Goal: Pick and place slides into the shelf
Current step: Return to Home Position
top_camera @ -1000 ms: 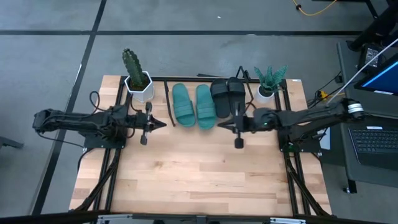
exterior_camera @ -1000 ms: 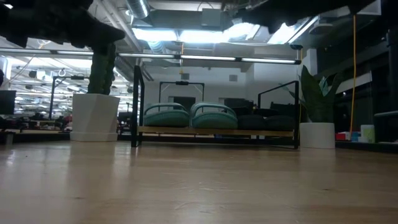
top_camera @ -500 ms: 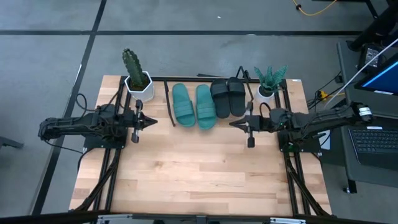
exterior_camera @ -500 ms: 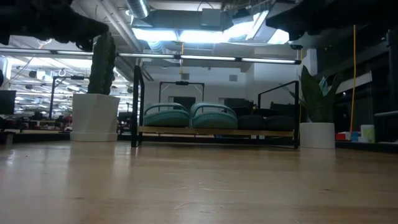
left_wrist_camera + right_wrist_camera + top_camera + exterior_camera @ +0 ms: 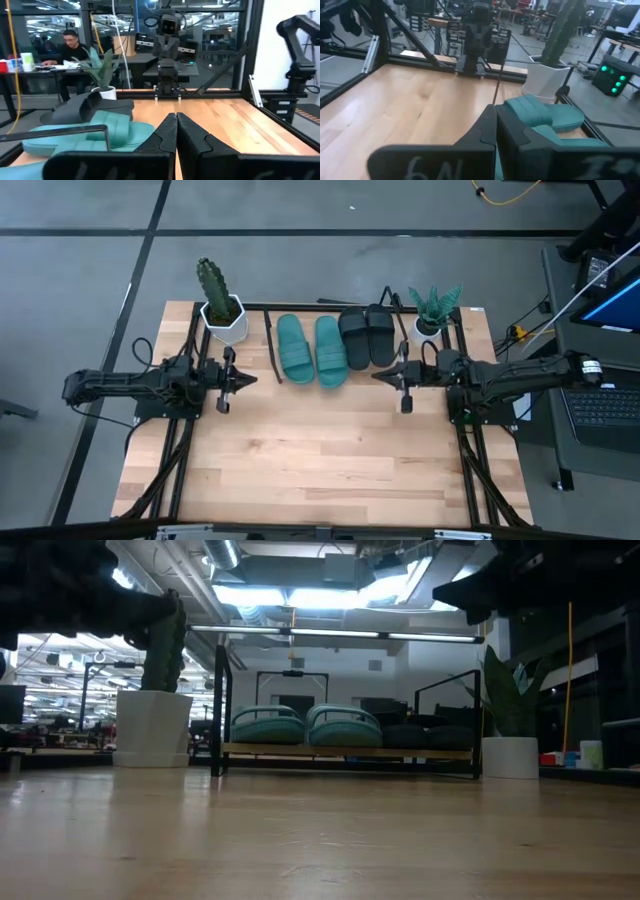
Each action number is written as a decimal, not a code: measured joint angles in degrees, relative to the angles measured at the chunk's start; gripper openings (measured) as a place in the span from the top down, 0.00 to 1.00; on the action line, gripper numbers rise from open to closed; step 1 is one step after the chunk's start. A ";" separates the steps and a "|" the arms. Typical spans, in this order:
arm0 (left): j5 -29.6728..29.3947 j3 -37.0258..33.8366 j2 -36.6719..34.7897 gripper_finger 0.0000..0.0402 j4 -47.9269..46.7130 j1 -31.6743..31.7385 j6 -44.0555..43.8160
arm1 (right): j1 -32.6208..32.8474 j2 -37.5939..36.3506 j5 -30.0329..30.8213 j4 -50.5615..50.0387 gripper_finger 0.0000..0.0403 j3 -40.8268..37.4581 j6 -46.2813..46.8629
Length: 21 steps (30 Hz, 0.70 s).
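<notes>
All four slides lie side by side on the shelf (image 5: 270, 345) at the table's far edge. The two teal slides (image 5: 311, 350) are on the left and the two black slides (image 5: 366, 336) on the right. In the low view the teal pair (image 5: 306, 727) and the black pair (image 5: 425, 736) rest sole-down on the slanted board (image 5: 350, 751). My left gripper (image 5: 250, 380) hovers shut, left of the shelf. My right gripper (image 5: 377, 376) hovers shut, just near of the black slides. Each wrist view shows shut fingers (image 5: 176, 122) (image 5: 495, 120) with slides (image 5: 100, 132) (image 5: 545, 112) beside them.
A cactus in a white pot (image 5: 222, 315) stands left of the shelf and a small leafy plant in a white pot (image 5: 430, 318) right of it. Bare wooden tabletop (image 5: 320, 450) spreads toward the near edge. A person (image 5: 70, 47) sits beyond the table.
Both grippers have drawn back from the shelf's middle. The left one moved toward the table's left edge. The right one moved toward the right edge, off the black slides it had overlapped. The slides have stayed in place.
</notes>
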 joint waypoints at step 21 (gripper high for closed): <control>-6.20 0.00 -0.02 1.00 -1.10 -7.91 2.30 | -8.22 -21.29 -8.89 -9.18 0.99 -5.14 1.75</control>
